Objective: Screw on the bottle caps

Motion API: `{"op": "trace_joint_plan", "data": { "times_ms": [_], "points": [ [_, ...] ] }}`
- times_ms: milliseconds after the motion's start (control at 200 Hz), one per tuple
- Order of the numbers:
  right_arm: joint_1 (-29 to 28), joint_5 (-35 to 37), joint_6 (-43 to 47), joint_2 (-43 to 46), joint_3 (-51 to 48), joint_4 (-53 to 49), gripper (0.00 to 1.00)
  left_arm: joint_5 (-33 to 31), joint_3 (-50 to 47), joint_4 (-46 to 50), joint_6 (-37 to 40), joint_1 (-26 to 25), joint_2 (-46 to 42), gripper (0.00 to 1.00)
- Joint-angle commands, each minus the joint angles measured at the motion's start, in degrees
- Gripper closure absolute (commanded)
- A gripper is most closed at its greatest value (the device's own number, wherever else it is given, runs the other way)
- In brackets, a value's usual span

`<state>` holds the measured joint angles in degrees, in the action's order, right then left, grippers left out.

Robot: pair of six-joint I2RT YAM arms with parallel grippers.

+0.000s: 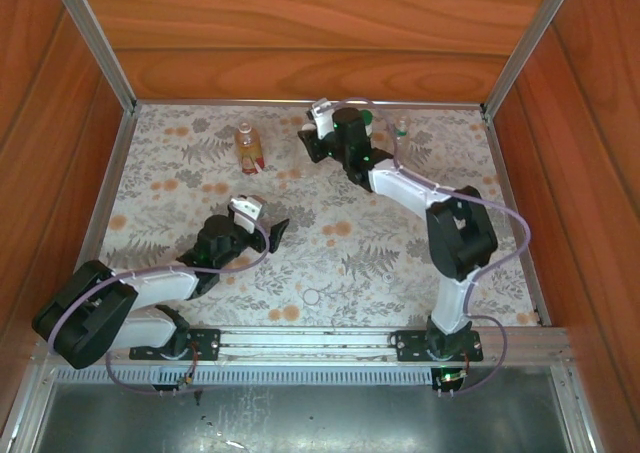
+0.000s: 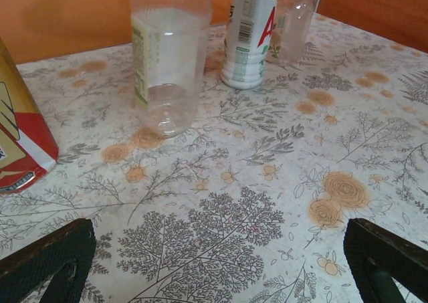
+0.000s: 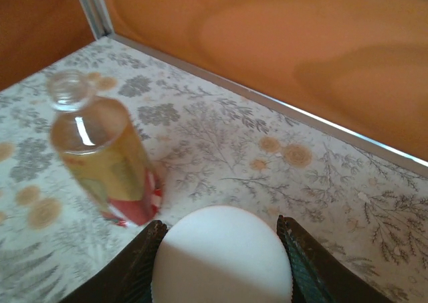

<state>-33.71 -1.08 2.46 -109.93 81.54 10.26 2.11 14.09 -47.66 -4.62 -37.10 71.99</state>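
From above, the amber bottle (image 1: 247, 145) stands on the flowered table (image 1: 330, 273) close to the far wall. The right gripper (image 1: 314, 143) sits just to the right of it, not touching, at the end of an arm stretched far forward with its elbow bent. The left gripper (image 1: 272, 231) lies on the near side of the amber bottle and a little right of it, well apart, its jaws spread wide with nothing between them and its arm folded low over the table. A small clear bottle (image 1: 401, 130) stands well to the right of the amber bottle, past the right arm. In the left wrist view the two dark fingers (image 2: 53, 256) sit at the bottom corners with bare table between them. The amber bottle is cut off by the left edge, a clear bottle (image 2: 167, 69) stands to its right and farther off, and a white bottle (image 2: 249, 35) with green and red print stands farther right again, the small clear bottle just beside it. In the right wrist view a white cap (image 3: 221, 256) sits between the two fingers (image 3: 137, 263), which press on its sides and clamp it. The amber bottle, its neck open, stands ahead and left of the cap, near but apart
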Motion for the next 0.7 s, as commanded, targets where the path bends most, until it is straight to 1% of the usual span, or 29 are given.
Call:
{"op": "trace_joint_plan", "data": {
  "times_ms": [0,65,155,225,285,365,460,545,625,695],
  "points": [
    [1.23,0.13,0.38,-2.7,5.67,-2.19,0.77,0.03,-0.11,-0.3,-1.09,0.43,-1.57,0.0],
    [1.39,-0.84,1.07,-3.79,6.82,-2.91,0.74,0.52,-0.03,-0.33,-0.71,0.44,-1.82,0.0],
    [1.48,-0.75,1.91,-4.8,8.11,-4.68,0.68,-0.48,0.37,-0.27,-1.85,0.38,-1.85,0.0],
    [1.47,-0.76,2.32,-5.03,9.35,-6.93,0.57,-0.58,0.59,-0.26,-2.15,0.44,-1.96,0.0],
    [1.46,-1.35,2.89,-4.71,9.8,-7.74,0.46,0.31,0.67,-0.23,-1.35,0.44,-2.24,0.0],
    [1.46,-1.75,3.07,-3.79,10.43,-8.8,0.36,-0.76,1.35,-0.19,-1.65,0.38,-1.89,0.0],
    [1.46,-2.96,2.75,-1.84,11.1,-10.44,0.26,-0.26,2.39,-0.11,-1.44,0.4,-1.28,0.0],
    [1.47,-3.15,2.0,1.32,9.75,-10.88,0.19,1.13,3.54,-0.08,-1.27,0.24,-0.4,0.0],
    [1.55,-1.7,1.85,5.13,7.01,-10.62,0.14,1.87,4.89,-0.08,-1.27,-0.23,0.48,0.0],
    [2.13,-0.57,1.85,8.31,4.61,-11.31,0.12,1.85,6.13,-0.07,-1.24,-0.84,1.74,0.0]
  ]
}}
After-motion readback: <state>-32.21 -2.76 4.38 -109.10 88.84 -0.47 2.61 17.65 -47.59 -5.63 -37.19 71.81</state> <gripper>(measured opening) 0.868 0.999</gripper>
